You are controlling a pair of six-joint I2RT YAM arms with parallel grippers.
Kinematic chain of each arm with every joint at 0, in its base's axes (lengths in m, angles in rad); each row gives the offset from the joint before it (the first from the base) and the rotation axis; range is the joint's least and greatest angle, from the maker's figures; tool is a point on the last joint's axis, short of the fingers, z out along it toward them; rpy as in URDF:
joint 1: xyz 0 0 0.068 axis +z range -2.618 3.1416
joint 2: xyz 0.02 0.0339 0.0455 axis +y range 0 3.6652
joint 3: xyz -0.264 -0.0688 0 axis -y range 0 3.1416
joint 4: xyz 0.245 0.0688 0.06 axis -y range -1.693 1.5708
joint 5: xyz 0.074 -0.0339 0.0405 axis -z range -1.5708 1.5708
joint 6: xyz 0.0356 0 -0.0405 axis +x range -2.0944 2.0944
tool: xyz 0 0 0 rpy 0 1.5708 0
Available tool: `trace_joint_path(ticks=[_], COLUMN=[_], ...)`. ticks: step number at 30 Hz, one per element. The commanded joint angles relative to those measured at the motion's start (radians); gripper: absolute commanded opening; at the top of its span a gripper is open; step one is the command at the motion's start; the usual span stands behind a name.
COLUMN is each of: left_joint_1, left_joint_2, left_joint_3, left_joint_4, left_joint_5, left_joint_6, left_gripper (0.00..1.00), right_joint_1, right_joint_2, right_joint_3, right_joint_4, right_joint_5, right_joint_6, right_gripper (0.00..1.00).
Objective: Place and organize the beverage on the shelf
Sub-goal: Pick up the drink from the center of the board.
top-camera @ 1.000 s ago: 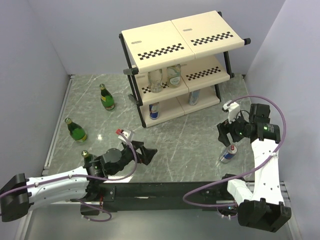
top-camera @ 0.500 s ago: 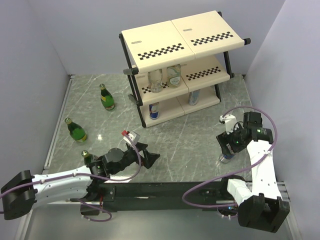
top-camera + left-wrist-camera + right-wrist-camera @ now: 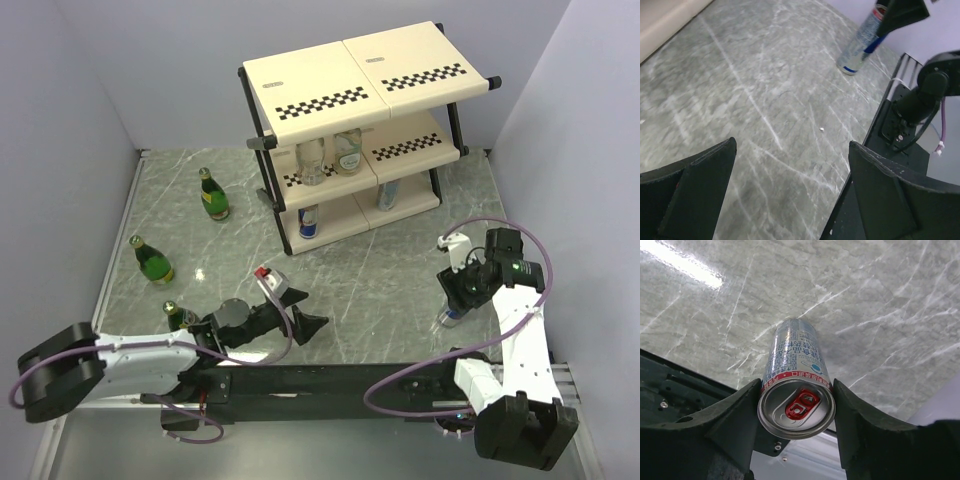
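**Beverage stock: four of eight shelved, fifth item in grip**

Shelf (image 3: 300,85): three tiers, standing at the far side of the surface (image 3: 380,270). The top tier is bare.

Shelved:
- Two clear bottles (image 3: 347,152), upright and side by side on the middle tier, left of centre.
- Two cans (image 3: 308,222), upright on the bottom tier, one at the left end and one right of centre.

Not shelved:
- Three green bottles (image 3: 213,197), upright on the left of the surface and well apart from the shelf. One is far, one is midway, and the nearest is partly hidden beside the left arm.
- One loose can (image 3: 858,42), upright on the right of the surface, near the right wall.

Right hand (image 3: 796,390): lowered over the loose can from above. Its fingers are closed against both sides just below the rim, and the can's base is on the surface.

Left hand (image 3: 792,145): fully spread and holding nothing. It sits low over bare surface near the middle front and points toward the right side.

Progress, as judged: about half done. What is left is to lift the gripped can and seat it on the shelf, probably beside its two matches, then to shelve the three green bottles. The bare top tier and the right half of the middle tier have room for them.
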Motion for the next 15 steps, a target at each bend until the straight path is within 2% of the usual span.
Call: trace_joint_path(ticks=[1, 2, 7, 10, 12, 15], left_joint_1=[0.003, 0.003, -0.002, -0.006, -0.008, -0.009], left_joint_2=[0.086, 0.112, 0.327, 0.451, 0.531, 0.612], left_joint_3=[0.023, 0.046, 0.184, 0.335, 0.397, 0.506], left_joint_4=[0.239, 0.256, 0.302, 0.305, 0.282, 0.227], left_joint_5=[0.083, 0.1, 0.113, 0.135, 0.162, 0.207], left_joint_6=[0.074, 0.083, 0.169, 0.206, 0.214, 0.214], left_gripper=[0.99, 0.99, 0.98, 0.98, 0.98, 1.0], right_joint_1=[-0.006, -0.006, 0.039, 0.137, 0.259, 0.361], right_joint_2=[-0.005, -0.008, 0.009, 0.044, 0.064, 0.098], right_joint_3=[0.006, 0.014, 0.112, 0.192, 0.222, 0.258], right_joint_4=[-0.013, -0.016, -0.048, -0.06, -0.042, -0.01], right_joint_5=[-0.052, -0.071, -0.216, -0.289, -0.271, -0.258], right_joint_6=[-0.028, -0.039, -0.036, -0.015, 0.037, 0.088], right_gripper=[0.09, 0.0, 0.0, 0.0, 0.0, 0.0])
